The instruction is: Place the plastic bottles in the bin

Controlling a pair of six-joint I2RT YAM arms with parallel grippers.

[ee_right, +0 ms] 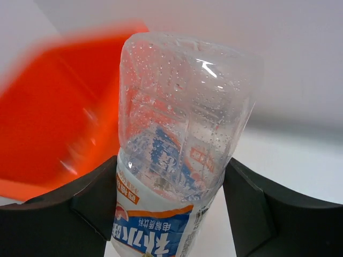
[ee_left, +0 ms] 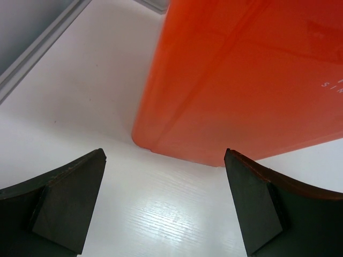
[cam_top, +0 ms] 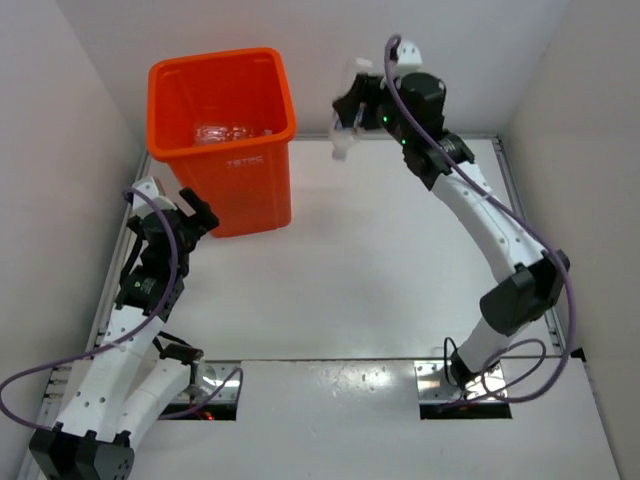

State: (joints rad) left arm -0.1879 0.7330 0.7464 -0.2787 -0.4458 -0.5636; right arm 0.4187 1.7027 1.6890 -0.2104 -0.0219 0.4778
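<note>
Orange bin upright w/ clear bottles inside; blue-label bottle aloft near its rim.

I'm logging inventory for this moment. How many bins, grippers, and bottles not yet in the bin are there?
orange bin: 1
plastic bottle outside it, in the right gripper: 1
grippers, counting the left gripper: 2
total: 4

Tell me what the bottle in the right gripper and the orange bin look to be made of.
The bottle: thin clear plastic, glossy. The background shows through it, with bright glints, droplets on its wall and a printed label. The bin: likely moulded plastic, smooth and semi-glossy. Its orange wall carries soft reflections and a rounded corner.
</note>
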